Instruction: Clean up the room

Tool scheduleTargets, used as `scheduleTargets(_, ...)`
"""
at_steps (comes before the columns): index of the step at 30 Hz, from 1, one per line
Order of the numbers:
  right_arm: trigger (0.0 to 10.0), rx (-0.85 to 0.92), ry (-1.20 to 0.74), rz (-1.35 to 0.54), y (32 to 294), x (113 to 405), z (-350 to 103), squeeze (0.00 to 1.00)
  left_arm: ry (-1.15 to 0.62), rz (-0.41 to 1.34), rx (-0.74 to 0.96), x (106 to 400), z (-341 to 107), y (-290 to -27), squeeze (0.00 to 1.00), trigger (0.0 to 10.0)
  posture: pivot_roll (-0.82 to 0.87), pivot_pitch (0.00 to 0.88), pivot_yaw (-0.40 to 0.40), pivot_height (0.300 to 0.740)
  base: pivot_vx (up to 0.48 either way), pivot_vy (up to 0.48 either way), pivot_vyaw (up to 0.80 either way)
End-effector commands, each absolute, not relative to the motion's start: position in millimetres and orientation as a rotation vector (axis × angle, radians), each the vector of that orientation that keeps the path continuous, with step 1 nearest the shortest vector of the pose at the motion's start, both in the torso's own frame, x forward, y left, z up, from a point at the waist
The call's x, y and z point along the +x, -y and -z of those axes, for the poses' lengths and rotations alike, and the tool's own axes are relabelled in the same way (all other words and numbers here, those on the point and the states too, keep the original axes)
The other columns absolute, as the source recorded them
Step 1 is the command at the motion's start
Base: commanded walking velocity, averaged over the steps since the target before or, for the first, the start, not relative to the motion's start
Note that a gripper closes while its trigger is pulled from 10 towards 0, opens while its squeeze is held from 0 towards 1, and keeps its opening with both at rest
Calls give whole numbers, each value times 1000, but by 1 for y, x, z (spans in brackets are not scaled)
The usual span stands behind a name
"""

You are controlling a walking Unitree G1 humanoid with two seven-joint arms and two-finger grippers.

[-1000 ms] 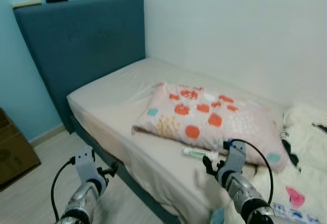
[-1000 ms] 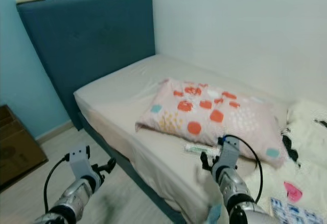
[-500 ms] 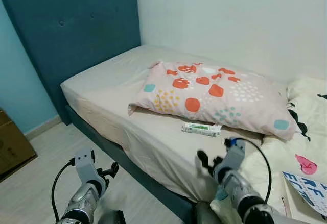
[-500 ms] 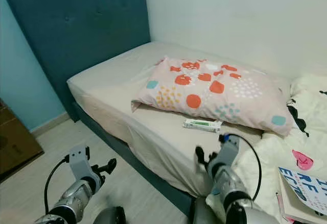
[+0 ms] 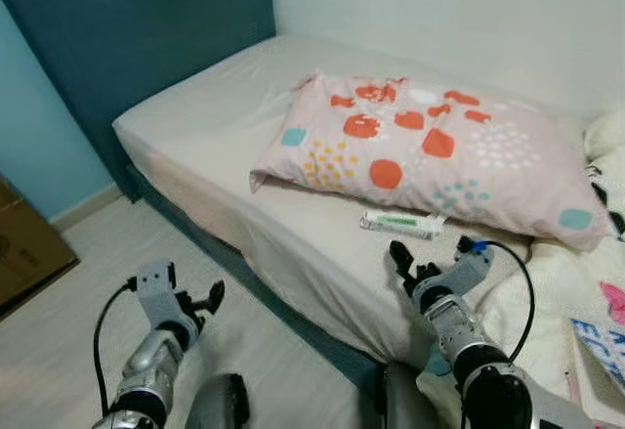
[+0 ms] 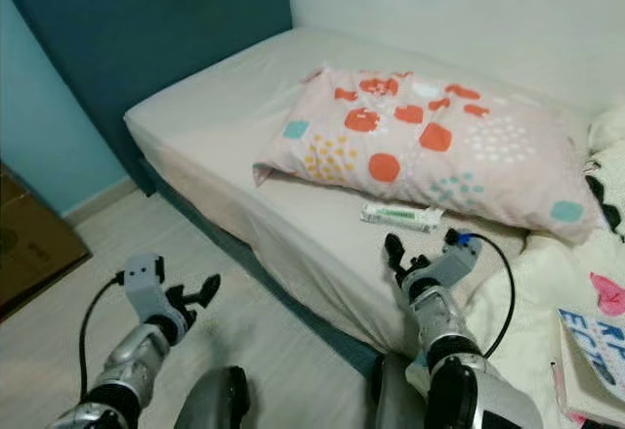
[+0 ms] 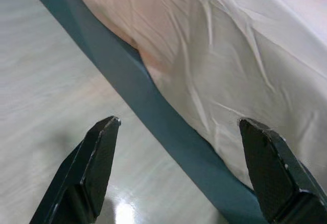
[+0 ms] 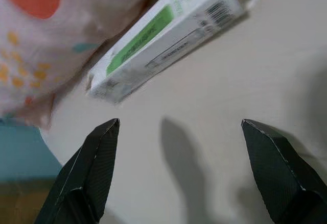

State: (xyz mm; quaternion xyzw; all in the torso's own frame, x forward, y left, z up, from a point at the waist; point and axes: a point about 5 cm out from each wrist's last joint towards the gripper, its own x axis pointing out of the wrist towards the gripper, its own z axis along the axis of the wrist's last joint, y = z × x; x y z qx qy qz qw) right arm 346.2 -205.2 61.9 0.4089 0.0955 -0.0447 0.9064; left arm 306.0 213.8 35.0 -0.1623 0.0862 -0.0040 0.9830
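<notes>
Floor (image 5: 78, 292) of pale wood lies at the left side of the bed (image 5: 225, 146), and a brown cardboard box (image 5: 24, 253) sits on it well apart from the bed, against the light blue wall (image 5: 39, 126); the left claw (image 5: 186, 304) hangs over this floor, just beside the bed's dark blue base, its two black fingers (image 7: 94, 168) spread wide apart with nothing between them; in the left wrist view the blue base rail (image 7: 153, 112) and the creased cream sheet (image 7: 245, 55) run between those fingers; a dark blue padded headboard (image 5: 146, 19) stands at the head of the bed, in the corner where the blue wall meets the white wall (image 5: 469, 19); on the bed, a pale pink pillow (image 5: 439, 150) with orange, teal and yellow spots lies across the mattress; a small white carton with green print (image 5: 401, 223) lies flat on the sheet, touching the pillow's near edge; the right claw (image 5: 415, 271) is over the near edge of the bed, just short of the carton, its fingers (image 8: 92, 168) wide apart and gripping nothing; the right wrist view shows the carton (image 8: 168, 40) ahead of those fingers, lying against the pillow's edge; at the right end of the bed lies a white blanket (image 5: 547, 292) with dark and pink marks, and on it a book (image 6: 591, 351) with blue lettering.
</notes>
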Motion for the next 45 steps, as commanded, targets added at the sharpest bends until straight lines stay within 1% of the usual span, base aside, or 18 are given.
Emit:
scheduleTargets(1, 10000, 930, -174, 108, 208, 347, -63, 0, -122, 7, -276, 303, -46, -232, 0, 10000, 159, 332, 55, 571, 0, 0, 0)
scheduleTargets(3, 10000, 989, -117, 98, 209, 352, -72, 0, -80, 18, -260, 303, -56, -236, 0, 10000, 191, 360, 76, 571, 0, 0, 0)
scheduleTargets(5, 10000, 1012, -90, 93, 209, 354, -76, 0, -71, 30, -254, 303, -59, -236, 0, 10000, 197, 365, 81, 571, 0, 0, 0)
scheduleTargets(6, 10000, 1039, -61, 93, 211, 356, -80, 0, -60, 50, -246, 300, -62, -234, 0, 10000, 216, 387, 93, 571, 0, 0, 0)
scheduleTargets(8, 10000, 1053, -44, 94, 212, 357, -83, 0, -54, 65, -241, 298, -64, -232, 0, 10000, 216, 387, 93, 571, 0, 0, 0)
scheduleTargets(9, 10000, 1068, -27, 102, 214, 358, -85, 0, -48, 80, -234, 295, -65, -229, 0, 10000, 228, 405, 104, 571, 0, 0, 0)
scheduleTargets(12, 10000, 1087, 0, 119, 218, 360, -89, 0, -43, 99, -236, 287, -68, -227, 0, 10000, 237, 423, 110, 571, 0, 0, 0)
scheduleTargets(13, 10000, 1102, 20, 163, 226, 363, -96, 0, -52, 125, -232, 280, -68, -220, 0, 10000, 252, 457, 120, 571, 0, 0, 0)
scheduleTargets(17, 10000, 1106, 25, 180, 229, 364, -98, 0, -56, 135, -233, 276, -69, -218, 0, 10000, 254, 460, 121, 571, 0, 0, 0)
scheduleTargets(19, 10000, 1103, 37, 237, 240, 367, -107, 0, -65, 162, -240, 266, -75, -211, 0, 10000, 256, 482, 124, 571, 0, 0, 0)
scheduleTargets(22, 10000, 1103, 58, 249, 244, 369, -114, 0, -68, 172, -243, 262, -78, -209, 0, 10000, 257, 489, 123, 571, 0, 0, 0)
scheduleTargets(25, 10000, 1115, 126, 235, 252, 376, -134, 0, -75, 179, -247, 257, -80, -205, 0, 10000, 262, 500, 121, 571, 0, 0, 0)
scheduleTargets(30, 10000, 1111, 174, 209, 255, 382, -150, 0, -88, 186, -248, 253, -83, -202, 0, 10000, 264, 502, 118, 571, 0, 0, 0)
scheduleTargets(31, 0, 1111, 189, 199, 255, 383, -154, 0, -94, 188, -249, 251, -84, -201, 0, 10000, 268, 506, 119, 571, 0, 0, 0)
scheduleTargets(34, 0, 1102, 200, 193, 255, 384, -158, 0, -98, 187, -250, 249, -85, -201, 0, 10000, 263, 506, 113, 571, 0, 0, 0)
scheduleTargets(40, 0, 1099, 187, 204, 256, 381, -150, 0, -113, 180, -263, 248, -85, -198, 0, 10000, 246, 497, 100, 571, 0, 0, 0)
scheduleTargets(42, 0, 1089, 168, 192, 254, 378, -142, 0, -119, 180, -273, 250, -83, -194, 0, 10000, 220, 473, 84, 571, 0, 0, 0)
scheduleTargets(45, 0, 1061, 144, 138, 246, 376, -134, 0, -116, 179, -285, 253, -83, -191, 0, 10000, 207, 461, 76, 571, 0, 0, 0)
